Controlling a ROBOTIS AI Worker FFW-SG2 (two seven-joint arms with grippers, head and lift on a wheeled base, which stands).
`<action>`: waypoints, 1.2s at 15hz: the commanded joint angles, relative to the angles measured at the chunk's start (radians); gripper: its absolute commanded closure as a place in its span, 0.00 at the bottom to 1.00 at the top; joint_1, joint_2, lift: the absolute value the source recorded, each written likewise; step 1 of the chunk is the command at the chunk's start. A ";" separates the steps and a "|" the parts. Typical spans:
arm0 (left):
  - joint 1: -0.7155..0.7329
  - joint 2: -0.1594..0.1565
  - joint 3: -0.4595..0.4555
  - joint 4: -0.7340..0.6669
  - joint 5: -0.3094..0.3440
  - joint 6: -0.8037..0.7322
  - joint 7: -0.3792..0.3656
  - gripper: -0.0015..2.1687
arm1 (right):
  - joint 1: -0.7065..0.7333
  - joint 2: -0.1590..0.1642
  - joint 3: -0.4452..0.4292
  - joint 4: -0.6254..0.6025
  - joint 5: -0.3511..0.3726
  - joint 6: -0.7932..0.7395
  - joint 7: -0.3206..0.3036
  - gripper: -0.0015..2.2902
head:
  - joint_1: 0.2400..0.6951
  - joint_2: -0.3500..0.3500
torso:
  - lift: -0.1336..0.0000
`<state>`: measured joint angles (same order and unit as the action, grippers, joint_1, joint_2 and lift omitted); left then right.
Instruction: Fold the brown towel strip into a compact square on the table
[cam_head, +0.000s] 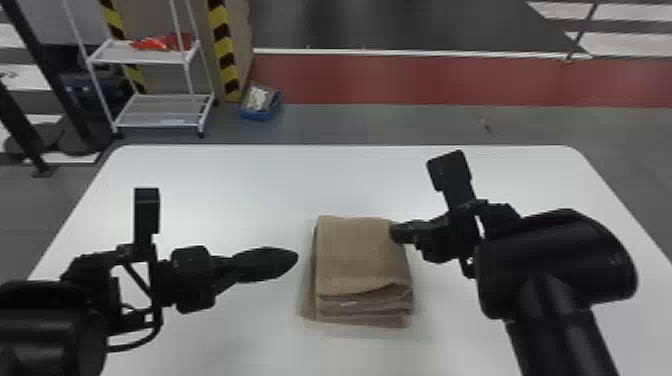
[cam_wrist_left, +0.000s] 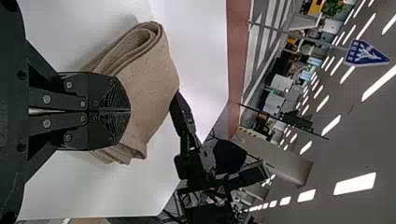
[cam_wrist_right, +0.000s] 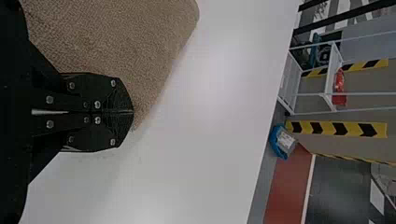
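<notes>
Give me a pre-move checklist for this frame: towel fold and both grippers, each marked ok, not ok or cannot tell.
1. Brown towel strip folded into a layered bundle on the white table: ok.
2. Folds pressed flat: not ok, the left wrist view shows an open loop between layers.
3. Left gripper clear of the towel: ok, bare table lies between them in the head view.
4. Right gripper clear of the towel: cannot tell, its tip overlaps the far right corner in the head view.
5. Both grippers' fingers shut: ok.
</notes>
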<state>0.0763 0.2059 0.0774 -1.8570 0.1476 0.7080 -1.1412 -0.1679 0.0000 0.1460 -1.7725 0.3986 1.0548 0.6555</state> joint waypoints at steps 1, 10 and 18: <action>0.000 0.000 -0.002 -0.001 0.001 0.000 0.000 0.99 | 0.044 0.001 0.026 -0.047 0.003 0.024 0.004 0.85 | 1.00 0.49 | 0.07; 0.028 0.000 0.012 -0.082 0.038 0.022 0.003 0.99 | 0.073 0.001 0.014 -0.142 -0.053 0.031 0.016 0.85 | 1.00 0.50 | 0.07; 0.016 0.006 0.010 -0.068 0.036 0.018 0.003 0.99 | 0.266 0.001 0.118 -0.355 -0.069 0.251 0.111 0.85 | 1.00 0.62 | 0.07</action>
<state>0.0939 0.2116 0.0890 -1.9266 0.1841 0.7265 -1.1382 0.0742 0.0000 0.2576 -2.1019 0.3307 1.3003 0.7649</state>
